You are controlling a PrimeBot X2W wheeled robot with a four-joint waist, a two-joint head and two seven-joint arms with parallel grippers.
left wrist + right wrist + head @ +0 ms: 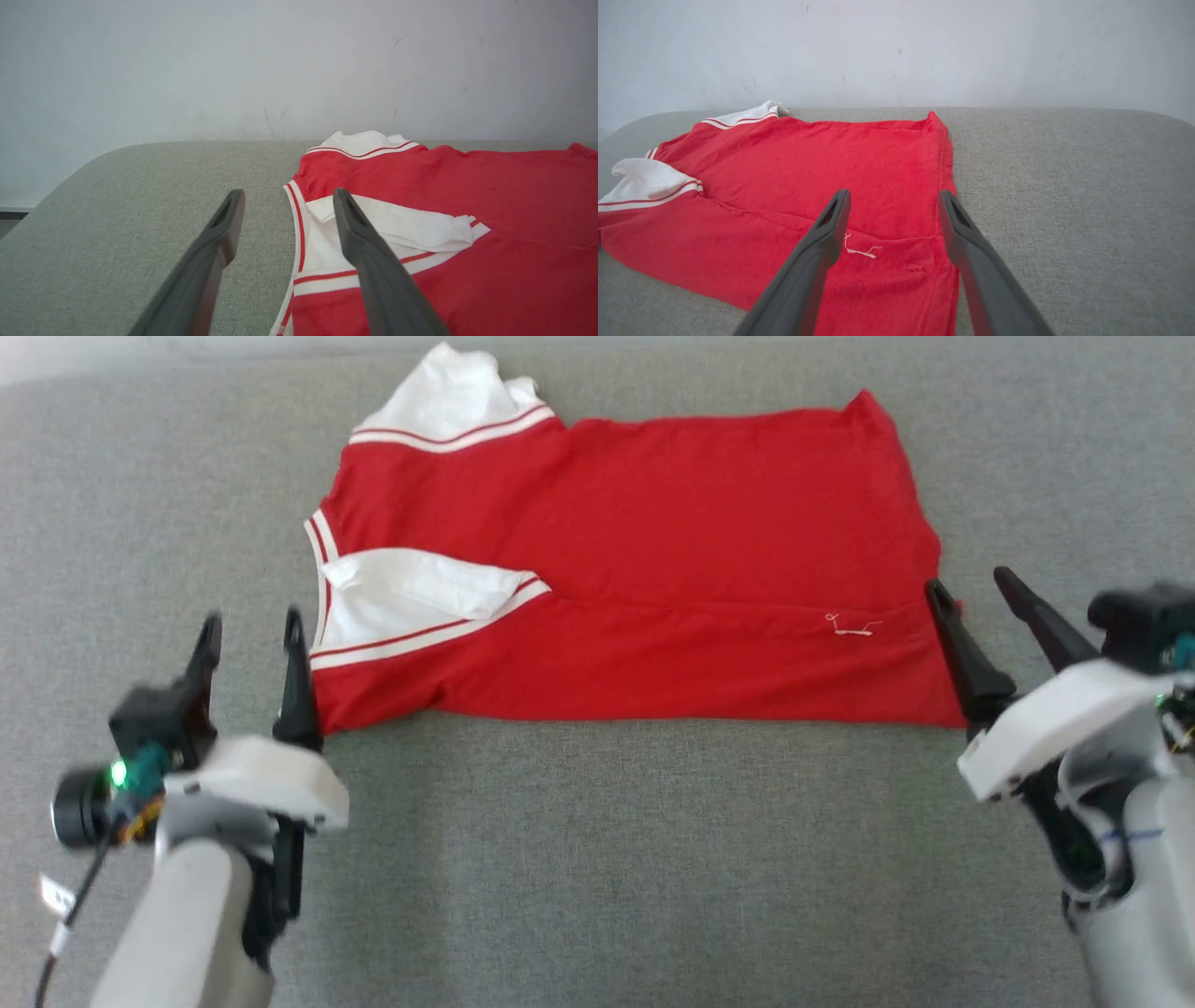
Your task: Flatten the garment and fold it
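Two hands stand open and empty: the left hand [252, 649] at the lower left of the head view, just beside the jersey's bottom-left corner, and the right hand [971, 588] at the right, its fingers either side of the hem edge. The red jersey [653, 523] lies plain side up across the middle of the grey fabric-covered counter [597, 859], neck end toward the left of the frame. Its lower strip appears already doubled over the body, with one white sleeve [411, 593] lying on the red. The other white sleeve [448, 397] sticks out crumpled at the upper left. I judge the first lengthwise fold done. Next would be pinching the upper edge at both ends and bringing that sleeve and side down evenly.
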